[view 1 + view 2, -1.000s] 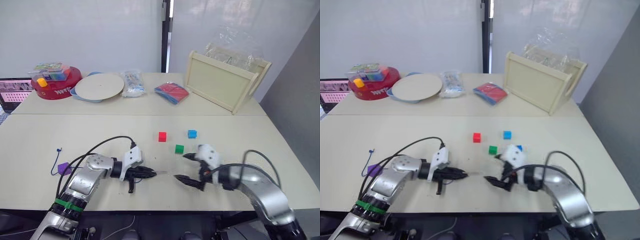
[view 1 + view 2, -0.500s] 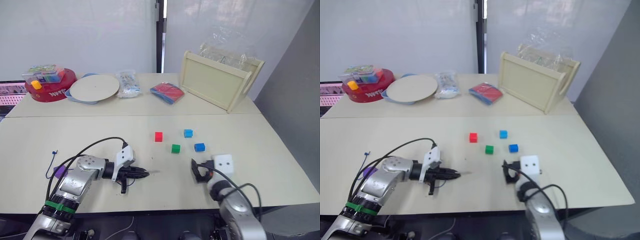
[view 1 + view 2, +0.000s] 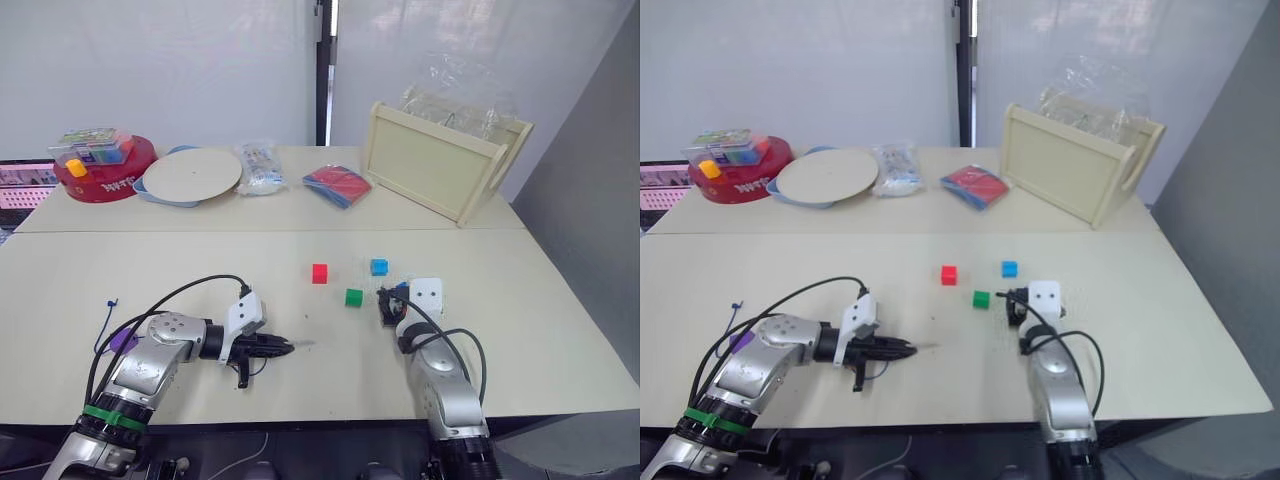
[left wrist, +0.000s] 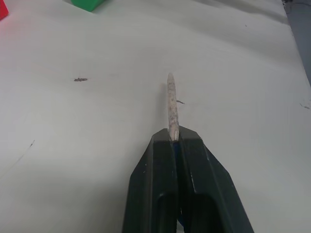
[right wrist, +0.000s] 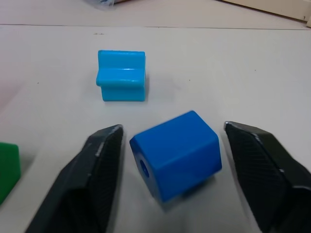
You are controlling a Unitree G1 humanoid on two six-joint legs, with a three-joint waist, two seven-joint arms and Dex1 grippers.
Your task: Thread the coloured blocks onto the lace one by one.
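Nearby, green block (image 3: 354,297) and light-blue block (image 5: 121,75) flank the spread right tool (image 5: 182,182).

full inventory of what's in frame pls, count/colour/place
lace: 1, dark blue with pale tip, tip held in left tool
purple block: 1, on the lace, table's left
red block: 1, table centre
green block: 1, right of red
light-blue block: 1, beyond green
dark-blue block: 1, between right tool's fingers
red tub: 1, far left
round plate: 1, pale, far table
clear packet: 1, beside plate
red-blue pouch: 1, far centre
wooden tray: 1, far right
left tool: shut on lace
right tool: open
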